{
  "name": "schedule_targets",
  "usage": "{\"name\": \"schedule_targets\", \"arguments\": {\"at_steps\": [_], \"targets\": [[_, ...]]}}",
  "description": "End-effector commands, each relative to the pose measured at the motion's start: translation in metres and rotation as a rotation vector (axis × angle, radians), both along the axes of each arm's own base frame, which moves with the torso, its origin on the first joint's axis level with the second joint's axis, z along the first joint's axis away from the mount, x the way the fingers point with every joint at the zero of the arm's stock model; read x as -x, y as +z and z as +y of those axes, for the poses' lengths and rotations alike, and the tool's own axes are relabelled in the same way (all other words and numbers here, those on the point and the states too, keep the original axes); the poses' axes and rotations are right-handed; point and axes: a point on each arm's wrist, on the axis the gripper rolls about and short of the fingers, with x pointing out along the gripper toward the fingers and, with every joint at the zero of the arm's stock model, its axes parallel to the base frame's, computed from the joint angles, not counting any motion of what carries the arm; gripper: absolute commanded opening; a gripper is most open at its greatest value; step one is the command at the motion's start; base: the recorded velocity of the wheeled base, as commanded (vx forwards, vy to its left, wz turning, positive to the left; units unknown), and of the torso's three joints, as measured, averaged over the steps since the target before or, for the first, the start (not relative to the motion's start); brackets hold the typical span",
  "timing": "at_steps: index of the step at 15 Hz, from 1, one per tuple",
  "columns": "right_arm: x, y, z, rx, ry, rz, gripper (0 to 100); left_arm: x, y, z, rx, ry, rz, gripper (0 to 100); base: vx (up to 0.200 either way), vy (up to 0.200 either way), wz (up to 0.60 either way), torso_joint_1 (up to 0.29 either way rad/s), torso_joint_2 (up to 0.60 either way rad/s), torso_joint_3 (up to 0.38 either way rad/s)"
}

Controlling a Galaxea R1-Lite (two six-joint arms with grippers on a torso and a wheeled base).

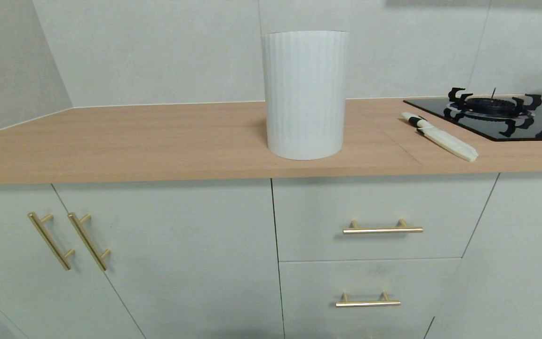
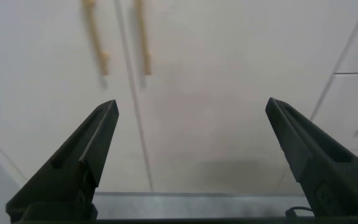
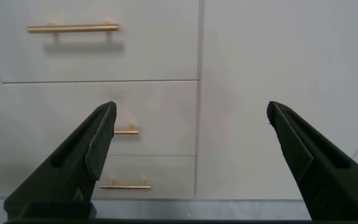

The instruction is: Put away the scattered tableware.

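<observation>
**Knife and surroundings, head view.** A cream-coloured knife (image 1: 440, 137) lies flat on the wooden countertop (image 1: 158, 141), in its right part. It sits just beside the near left corner of a black glass gas hob (image 1: 525, 126) without touching it. The knife lies at a slant, with one end toward the wall and the other toward the counter's front edge, and a black band circles it near the far end. Which end is the blade cannot be told.

To the knife's left, well apart from it, a tall white ribbed cylindrical holder (image 1: 305, 94) stands upright near the counter's front edge. A black burner grate (image 1: 492, 104) sits on the hob.

Below the counter are pale cabinet fronts. Two doors at the left carry slanting brass bar handles (image 1: 50, 240). Two stacked drawers under the holder carry horizontal brass handles (image 1: 382, 230).

**Left gripper** (image 2: 191, 162). Its dark fingers (image 2: 86, 155) are spread wide with nothing between them. They face the cabinet doors and their paired brass handles (image 2: 143, 37).

**Right gripper** (image 3: 191, 162). Its fingers (image 3: 86, 155) are likewise released and spread wide with nothing between them. They face drawer fronts with horizontal brass handles (image 3: 73, 28).
</observation>
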Motion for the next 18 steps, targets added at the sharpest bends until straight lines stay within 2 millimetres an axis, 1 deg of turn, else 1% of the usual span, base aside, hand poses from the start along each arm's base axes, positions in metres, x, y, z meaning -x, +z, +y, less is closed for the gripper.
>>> {"name": "schedule_targets", "arguments": {"at_steps": [1,6,9,18], "targets": [[-0.0001,0.0001,0.0000,0.001,0.001,0.001,100,0.0000,0.0000,0.0000,0.000,0.000,0.000,100,0.000,0.000,0.00,0.000,0.00,0.000],[-0.0001,0.0001,0.0000,0.001,0.001,0.001,100,0.0000,0.0000,0.0000,0.002,0.000,0.000,100,0.000,0.000,0.00,0.000,0.00,0.000],[-0.0001,0.0001,0.0000,0.001,0.001,0.001,100,0.0000,0.0000,0.0000,0.002,0.000,0.000,100,0.200,0.000,0.00,-0.001,0.01,0.004],[-0.0001,0.0001,0.0000,0.001,-0.001,0.001,100,0.0000,0.0000,0.0000,0.002,0.000,0.000,100,0.000,0.000,0.00,0.000,0.00,0.000]]}}
